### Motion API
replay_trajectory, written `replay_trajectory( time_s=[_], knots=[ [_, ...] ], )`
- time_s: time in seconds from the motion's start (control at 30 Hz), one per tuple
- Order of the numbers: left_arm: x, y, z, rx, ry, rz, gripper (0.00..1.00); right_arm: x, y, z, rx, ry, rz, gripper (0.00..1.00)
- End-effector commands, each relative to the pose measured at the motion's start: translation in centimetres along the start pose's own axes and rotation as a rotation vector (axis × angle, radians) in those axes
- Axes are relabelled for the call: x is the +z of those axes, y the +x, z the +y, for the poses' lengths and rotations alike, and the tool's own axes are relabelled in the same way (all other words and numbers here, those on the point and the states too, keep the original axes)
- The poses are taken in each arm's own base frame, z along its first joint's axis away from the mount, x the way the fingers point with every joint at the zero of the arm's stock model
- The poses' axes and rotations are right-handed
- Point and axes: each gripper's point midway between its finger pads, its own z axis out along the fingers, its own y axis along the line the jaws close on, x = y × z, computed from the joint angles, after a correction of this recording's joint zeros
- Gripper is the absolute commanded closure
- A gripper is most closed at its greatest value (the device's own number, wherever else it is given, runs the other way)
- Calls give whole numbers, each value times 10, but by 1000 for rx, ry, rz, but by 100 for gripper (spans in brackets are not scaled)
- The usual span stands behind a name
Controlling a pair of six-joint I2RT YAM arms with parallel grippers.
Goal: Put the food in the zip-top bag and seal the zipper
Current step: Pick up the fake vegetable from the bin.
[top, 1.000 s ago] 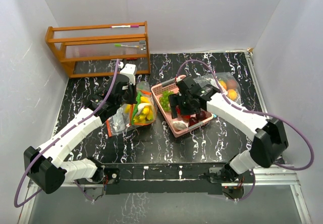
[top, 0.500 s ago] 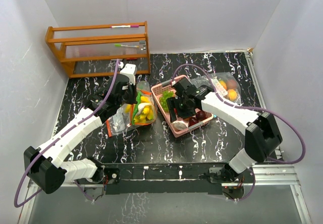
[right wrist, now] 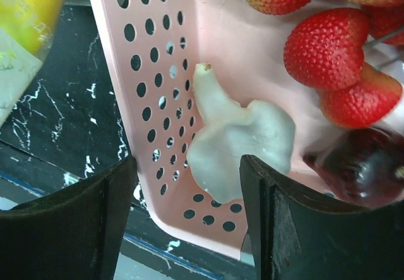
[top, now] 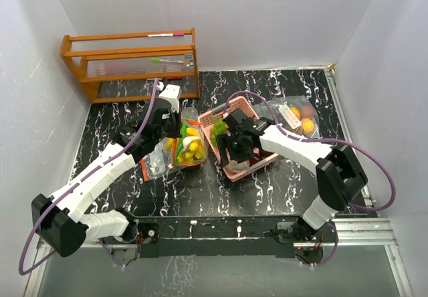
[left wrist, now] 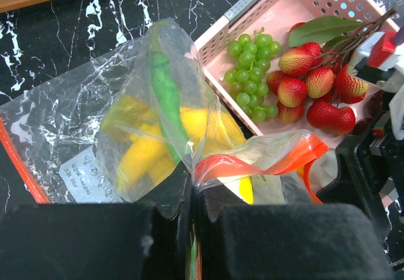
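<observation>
My left gripper [left wrist: 192, 226] [top: 175, 135] is shut on the rim of the clear zip-top bag [left wrist: 145, 135] [top: 189, 148]. The bag has an orange zipper strip [left wrist: 265, 163] and holds yellow food and a green piece. More food lies in the pink tray [right wrist: 151, 72] [top: 208, 118]: green grapes [left wrist: 252, 72], strawberries [right wrist: 325, 46], a dark plum [right wrist: 360, 166] and a white mushroom-like piece [right wrist: 237, 138]. My right gripper [right wrist: 188, 185] [top: 232, 158] is open at the tray's near-left corner. One finger is outside the wall, the other inside, over the white piece.
A second clear bag with oranges [top: 299, 116] lies at the right behind the tray. A wooden rack [top: 130, 63] stands at the back left. White walls close in the black marbled table [top: 267, 190] on three sides.
The right arm has swung left and nearer along the tray, from its middle to its near-left corner, and its jaws have narrowed a little. The left arm and bag have not moved.
</observation>
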Motion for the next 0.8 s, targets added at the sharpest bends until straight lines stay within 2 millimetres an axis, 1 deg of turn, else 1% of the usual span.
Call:
replay_trajectory(
  time_s=[0.0,0.1,0.13,0.27,0.33,0.43,0.57,0.67,0.77],
  knots=[
    [-10,-15,-1,-1,8,-59,100,33,6,-30,22,139,6,32],
    [-11,-14,0,-1,5,-59,100,35,7,-42,42,203,-5,32],
    [-12,-15,0,1,3,-59,100,31,4,-41,48,203,-18,32],
    [-11,-14,0,1,3,-58,100,5,-21,-30,55,163,-146,33],
    [-10,-14,-1,-2,11,-57,100,-6,-28,-23,46,144,-157,33],
    [-9,-15,-3,-4,20,-58,100,-13,-30,-15,41,114,-150,33],
    [-11,-16,-3,-3,18,-62,100,-19,-32,-15,50,111,-169,33],
    [-12,-17,-2,-2,14,-64,100,-32,-41,-10,59,87,-228,33],
    [-13,-17,-2,-1,14,-64,100,-51,-54,-14,92,120,-309,33]
  ],
)
